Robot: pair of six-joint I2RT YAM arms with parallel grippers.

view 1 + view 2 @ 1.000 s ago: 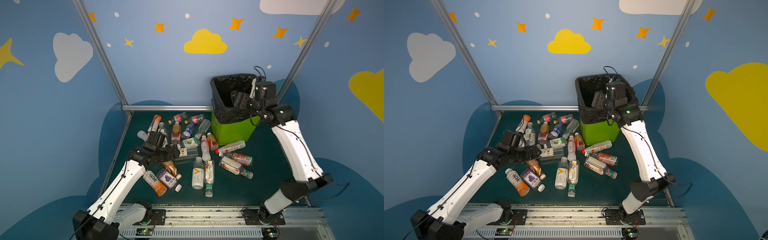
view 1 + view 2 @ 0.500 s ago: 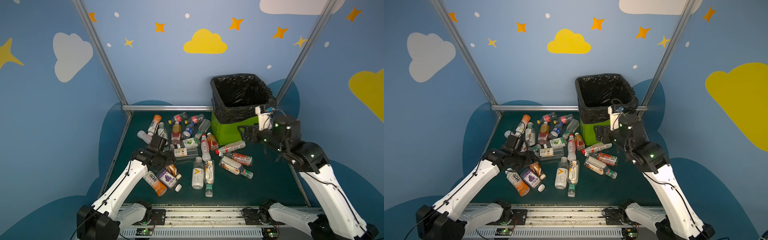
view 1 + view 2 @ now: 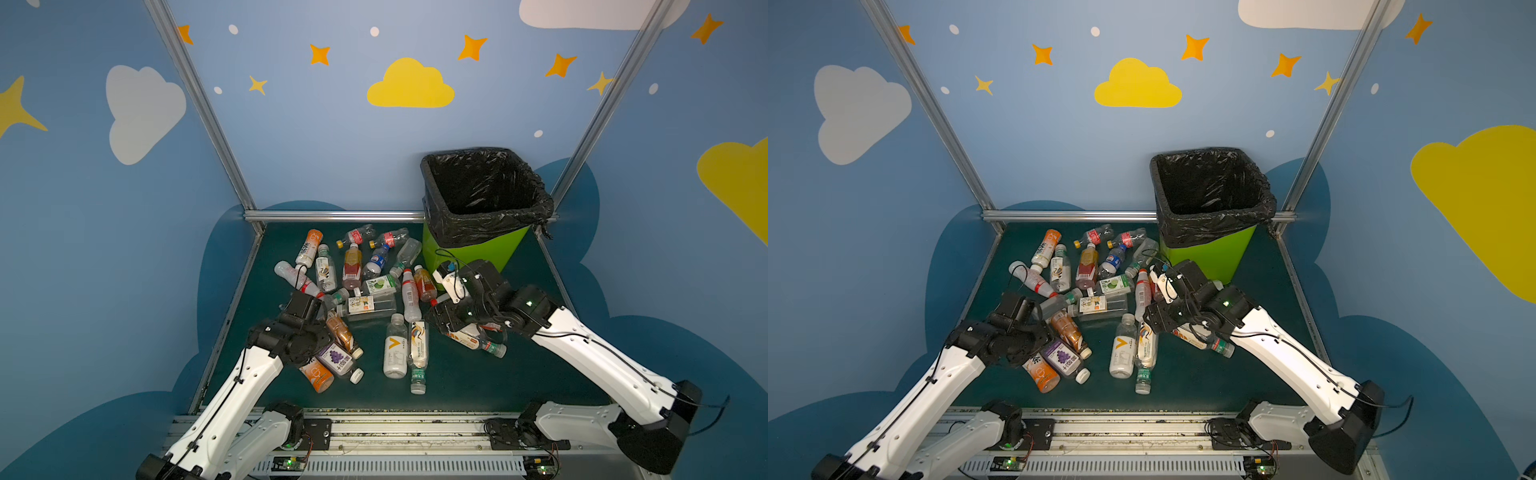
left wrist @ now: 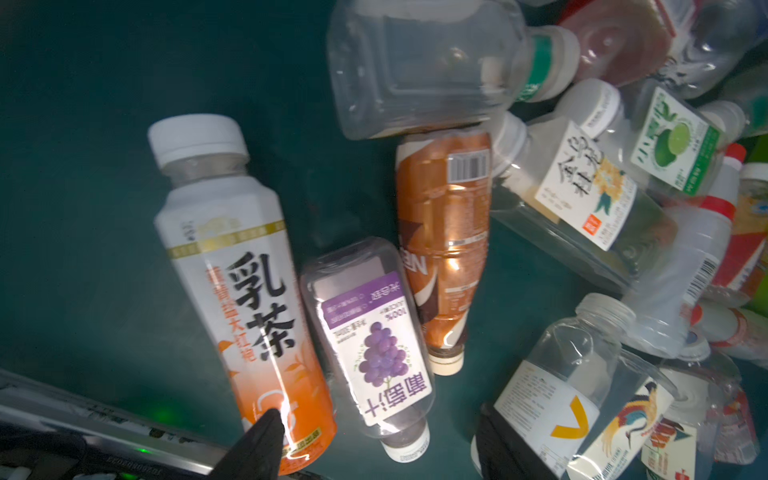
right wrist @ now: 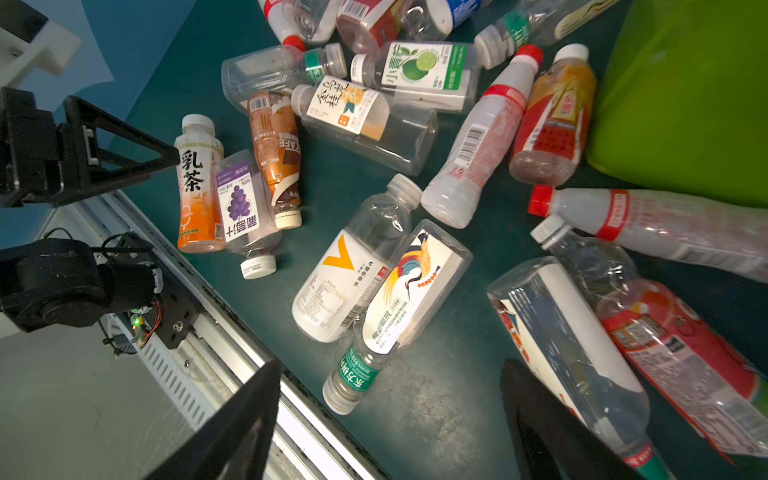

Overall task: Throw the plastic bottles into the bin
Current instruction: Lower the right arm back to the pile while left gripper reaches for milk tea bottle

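**Bottle-sorting cell: contents and condition**

Room: blue walls (image 3: 316,137) painted with white and yellow clouds and orange stars, edged by aluminium frame posts (image 3: 199,108). Floor: dark green mat (image 3: 465,378), with a metal rail (image 3: 415,428) along the near edge carrying both arm bases.

Bin (image 3: 469,253): lime-green, upright in the far right corner of the mat, lined with a crinkly black bag (image 3: 486,224) folded over its rim. The inside shows only black, so its contents cannot be made out. In the right wrist view only part of one green wall shows.

Plastic bottles (image 3: 365,291): a loose scatter lying on their sides across the middle of the mat, left of and in front of the bin. They are clear or milky, with white, red, green or yellow caps. In both top views the right arm covers several near the bin, and the left arm covers part of the near-left cluster.

Near-left cluster, touching side by side: orange milk-tea bottle (image 4: 249,291), purple grape-juice bottle (image 4: 374,332), brown coffee bottle (image 4: 444,232).

Left gripper (image 4: 376,409): jaws apart, holding nothing, above the capped end of the purple grape-juice bottle.

Right gripper (image 5: 390,361): jaws wide, holding nothing, well above the scattered bottles.
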